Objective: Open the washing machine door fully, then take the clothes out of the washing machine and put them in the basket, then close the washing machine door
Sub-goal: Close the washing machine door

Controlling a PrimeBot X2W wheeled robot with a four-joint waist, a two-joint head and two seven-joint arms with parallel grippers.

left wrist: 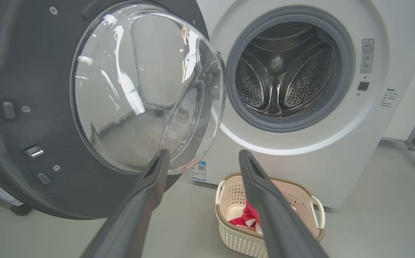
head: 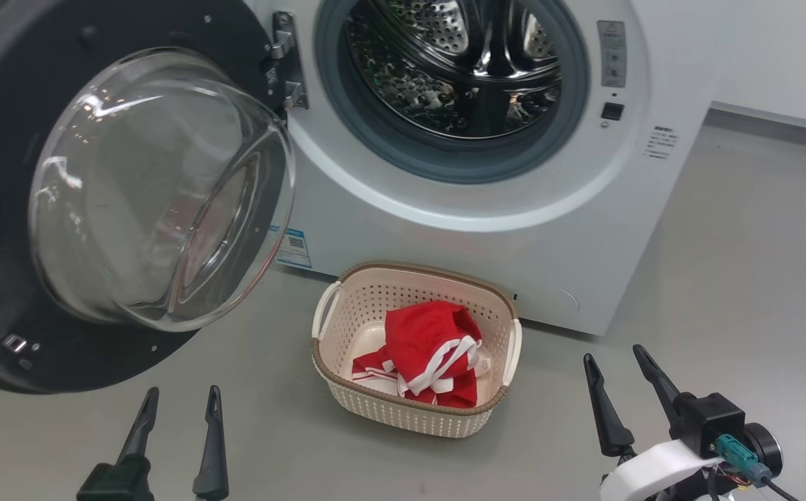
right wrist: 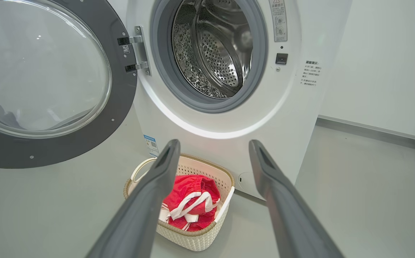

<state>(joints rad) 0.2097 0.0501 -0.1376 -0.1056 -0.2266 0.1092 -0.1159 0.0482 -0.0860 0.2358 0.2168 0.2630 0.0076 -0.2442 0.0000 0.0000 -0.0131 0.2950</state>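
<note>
The washing machine door is seen swung wide to the left of the washing machine, so the opening step is judged done. The steel drum is looked into from every view and no fabric is made out in it, though its lowest front part is not fully shown. The clothes, red with white trim, are found heaped in the basket, which is set on the floor just in front of the machine, below the opening. The unloading is therefore taken as finished, as far as can be told. The left gripper and the right gripper are both seen held well above the floor with jaws spread apart and nothing grasped — the left near the door's lower edge, the right on the far side of the basket. Only one step is judged to be left — the closing of the door.
</note>
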